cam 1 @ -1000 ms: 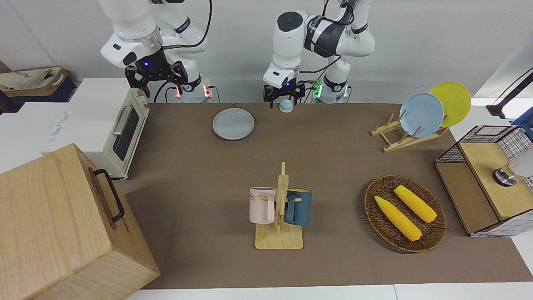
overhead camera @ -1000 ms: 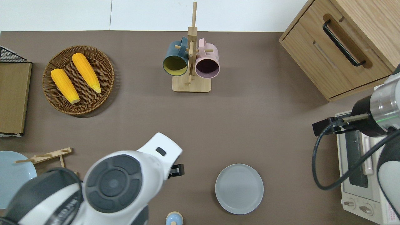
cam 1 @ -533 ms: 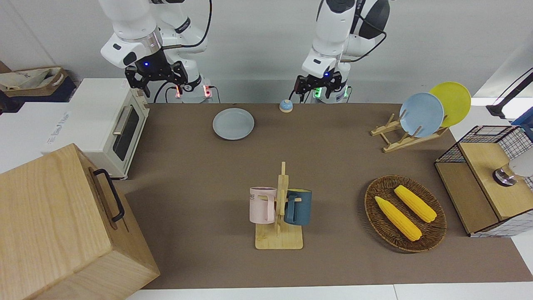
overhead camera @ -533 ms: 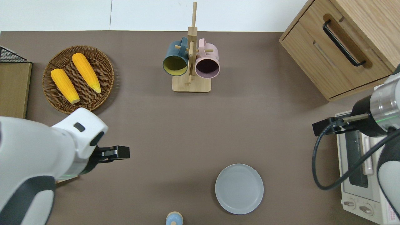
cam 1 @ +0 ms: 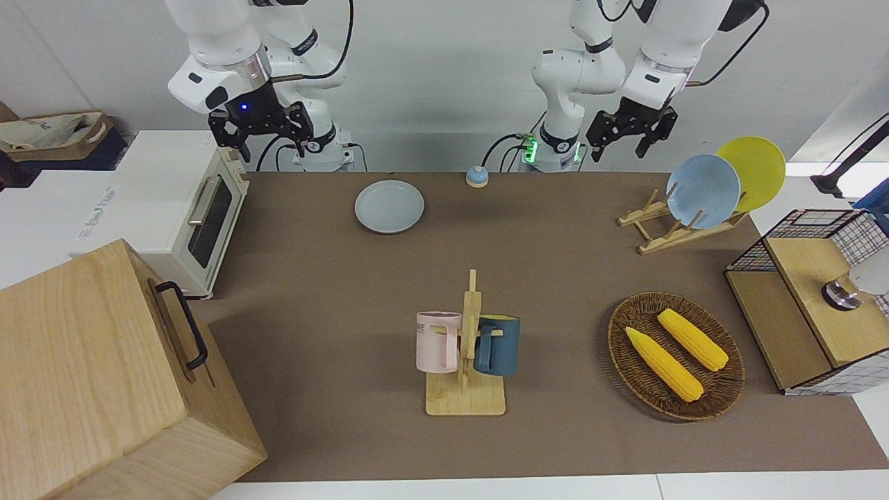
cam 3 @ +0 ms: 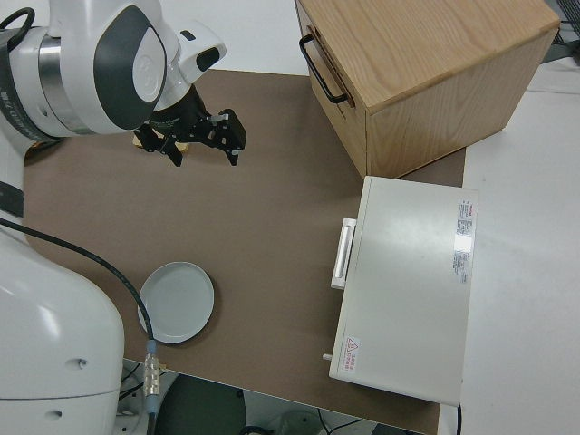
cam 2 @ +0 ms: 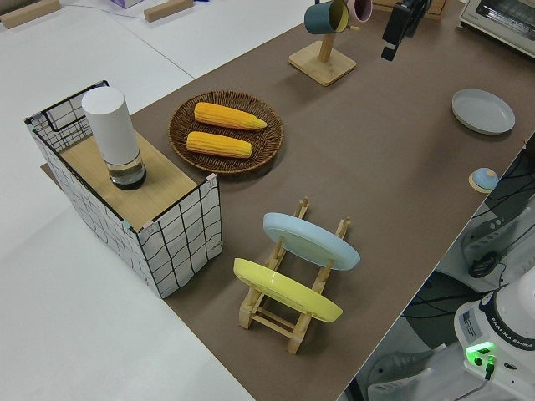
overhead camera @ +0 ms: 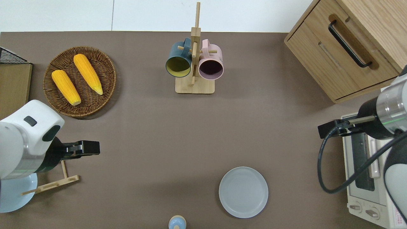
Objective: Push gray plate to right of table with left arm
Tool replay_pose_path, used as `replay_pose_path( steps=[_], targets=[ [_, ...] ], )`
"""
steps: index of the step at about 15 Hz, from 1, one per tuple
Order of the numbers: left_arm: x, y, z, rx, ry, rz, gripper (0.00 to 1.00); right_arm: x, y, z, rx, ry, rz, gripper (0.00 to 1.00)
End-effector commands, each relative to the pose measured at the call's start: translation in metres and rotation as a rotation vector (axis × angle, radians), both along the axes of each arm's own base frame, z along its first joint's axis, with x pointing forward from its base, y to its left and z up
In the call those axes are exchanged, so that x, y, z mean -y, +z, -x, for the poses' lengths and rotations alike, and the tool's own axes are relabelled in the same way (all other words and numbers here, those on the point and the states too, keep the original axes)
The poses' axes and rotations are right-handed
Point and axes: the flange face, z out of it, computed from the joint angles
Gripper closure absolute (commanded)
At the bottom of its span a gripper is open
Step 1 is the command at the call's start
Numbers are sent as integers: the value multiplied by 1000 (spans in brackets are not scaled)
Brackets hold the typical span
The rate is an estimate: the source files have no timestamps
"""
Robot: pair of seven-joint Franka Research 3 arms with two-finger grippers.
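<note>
Overhead view, gray plate [overhead camera: 243, 192] near robots' table [overhead camera: 203, 133] edge, left claw [cam 1: 631, 133] spread, airborne.

In the overhead view, the left arm's [overhead camera: 24, 140] white wrist covered part of the sky-blue plate [overhead camera: 12, 194] and its wooden rack [overhead camera: 52, 184], and the picture's edge cut off the rest of the plate. The small blue bell [overhead camera: 176, 222] was cropped at the bottom edge. The toaster oven [overhead camera: 365, 178] ran partly under the right arm [overhead camera: 386, 119] and its cable.
</note>
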Motion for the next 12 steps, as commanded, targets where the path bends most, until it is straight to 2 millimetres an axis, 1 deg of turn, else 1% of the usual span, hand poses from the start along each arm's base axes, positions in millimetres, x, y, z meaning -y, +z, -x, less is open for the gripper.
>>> replay_pose_path(
  steps=[1, 7, 12],
  targets=[
    [-20, 33, -7, 10, -48, -29, 7, 3, 4, 3, -6, -8, -3, 17],
    [-27, 33, -10, 24, -44, -51, 7, 3, 4, 2, -4, -8, -3, 17],
    [-23, 21, -17, -2, -46, -43, 7, 3, 4, 3, -6, -8, -3, 17]
  ],
)
